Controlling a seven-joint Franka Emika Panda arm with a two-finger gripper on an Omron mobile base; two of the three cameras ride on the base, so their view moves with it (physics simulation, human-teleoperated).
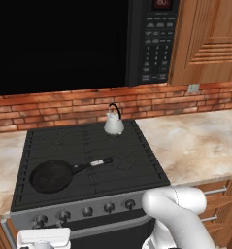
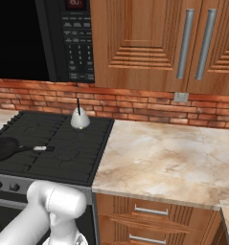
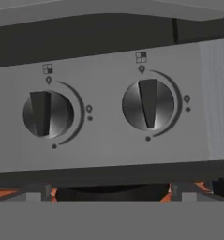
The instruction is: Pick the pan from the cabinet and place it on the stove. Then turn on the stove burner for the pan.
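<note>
**Pan on front-left burner, hand camera facing two stove knobs**

Left base view, left to right: the pan (image 1: 51,176) sits flat on the front-left of the stove (image 1: 137,146) cooktop, handle running right toward the middle with its pale tip up. A white kettle (image 1: 114,123) stands at the back right of the grates, well apart from the pan. Microwave (image 1: 154,41) hangs above with its keypad on the right; cabinet (image 1: 209,41) door to its right, above the marble counter (image 1: 200,141). Knob row along the stove front, below the pan. A white block of the hand shows at the bottom left, just under the knobs.

Right base view: pan at the far left edge of the cooktop, kettle behind it, cabinet doors closed with grey bar handles (image 2: 185,43), drawer units (image 2: 149,225) under the counter.

Hand view: left knob (image 3: 48,114) and right knob (image 3: 148,104) on the grey panel, both pointers upright. Both lie straight ahead of the jaws, close up, the right one nearer centre. Fingertips show at the bottom edge; jaws stand fully spread, gripping nothing. Contact with either knob cannot be told.
</note>
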